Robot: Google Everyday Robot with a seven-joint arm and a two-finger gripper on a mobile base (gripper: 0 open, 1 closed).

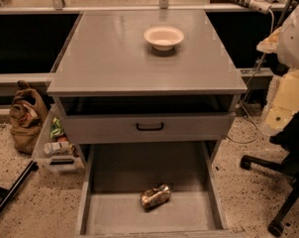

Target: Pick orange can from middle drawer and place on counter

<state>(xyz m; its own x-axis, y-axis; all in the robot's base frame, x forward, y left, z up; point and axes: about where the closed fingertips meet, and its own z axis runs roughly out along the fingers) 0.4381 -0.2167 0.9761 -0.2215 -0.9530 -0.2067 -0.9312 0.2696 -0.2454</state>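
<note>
Gray counter (139,63) w/ white bowl (163,36), orange can (155,196) in open middle drawer (115,217), tool (284,100) at right edge, state can't tell.

middle drawer (120,214) open | bowl (163,36) on counter (115,58) | hand in view

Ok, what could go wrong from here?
The orange can lies on its side, dented, in the middle drawer: it may roll or slip when gripped. The drawer front above could catch the lift up to the counter. The claw is in view at right.
</note>
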